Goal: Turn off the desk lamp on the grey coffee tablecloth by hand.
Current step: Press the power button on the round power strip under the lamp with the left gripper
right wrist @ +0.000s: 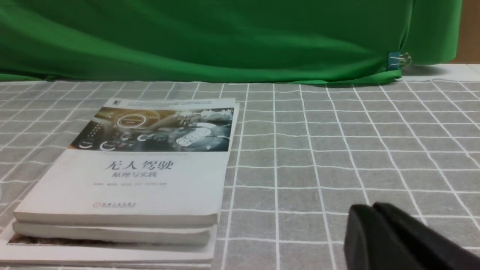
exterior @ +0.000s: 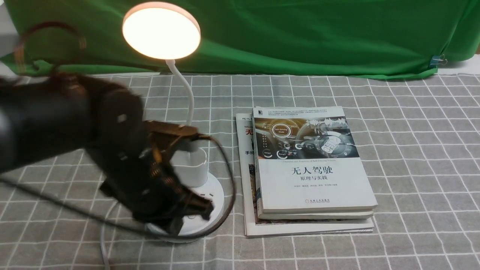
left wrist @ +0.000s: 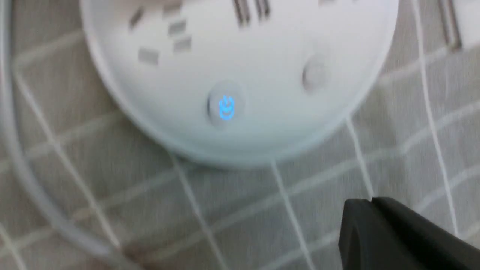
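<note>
Two fingers of the left hand (left wrist: 372,210) are pressed together, gripping nothing, probably to form one blunt pressing tip. Just ahead of it, the desk lamp (exterior: 161,32) stands on the grey coffee tablecloth (exterior: 412,157); its power button (left wrist: 226,107) glows blue and the lamp is lit.

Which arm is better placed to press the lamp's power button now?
Left. The left gripper is at the desk lamp's base, with the glowing button close in its wrist view. The right gripper faces the books, away from the lamp.
</note>
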You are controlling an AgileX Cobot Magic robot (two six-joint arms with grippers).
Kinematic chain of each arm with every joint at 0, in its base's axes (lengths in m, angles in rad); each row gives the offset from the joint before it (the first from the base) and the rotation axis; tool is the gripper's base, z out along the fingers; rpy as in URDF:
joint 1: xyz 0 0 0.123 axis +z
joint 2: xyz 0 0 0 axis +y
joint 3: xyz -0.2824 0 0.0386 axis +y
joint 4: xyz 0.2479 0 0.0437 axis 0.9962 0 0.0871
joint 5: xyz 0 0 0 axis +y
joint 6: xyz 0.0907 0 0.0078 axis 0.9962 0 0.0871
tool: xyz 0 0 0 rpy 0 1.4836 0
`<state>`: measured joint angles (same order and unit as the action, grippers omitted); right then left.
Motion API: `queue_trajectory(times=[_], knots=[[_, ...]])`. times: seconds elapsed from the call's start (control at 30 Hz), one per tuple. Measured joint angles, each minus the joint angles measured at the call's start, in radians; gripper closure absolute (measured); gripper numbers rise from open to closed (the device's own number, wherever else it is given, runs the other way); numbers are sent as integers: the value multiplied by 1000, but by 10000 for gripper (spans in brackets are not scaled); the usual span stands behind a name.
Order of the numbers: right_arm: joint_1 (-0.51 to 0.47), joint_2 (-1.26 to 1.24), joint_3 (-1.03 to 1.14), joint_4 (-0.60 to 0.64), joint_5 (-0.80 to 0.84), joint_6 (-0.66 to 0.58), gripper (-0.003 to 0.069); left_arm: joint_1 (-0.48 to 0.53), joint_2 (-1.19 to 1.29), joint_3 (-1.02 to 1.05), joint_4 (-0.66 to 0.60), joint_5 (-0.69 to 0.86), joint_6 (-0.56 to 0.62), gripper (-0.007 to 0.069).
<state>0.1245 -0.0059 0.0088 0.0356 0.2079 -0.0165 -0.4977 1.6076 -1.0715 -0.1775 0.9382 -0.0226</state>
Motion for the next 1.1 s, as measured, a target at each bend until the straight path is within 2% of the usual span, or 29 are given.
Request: queue_trajectory(times=[0.33,1.1], knots=[[0,0,0,0,0,0,624,0,131,-119,-22,0,30,620],[0,0,0,0,0,0,624,40,191,-128,-30,-7,54,620]])
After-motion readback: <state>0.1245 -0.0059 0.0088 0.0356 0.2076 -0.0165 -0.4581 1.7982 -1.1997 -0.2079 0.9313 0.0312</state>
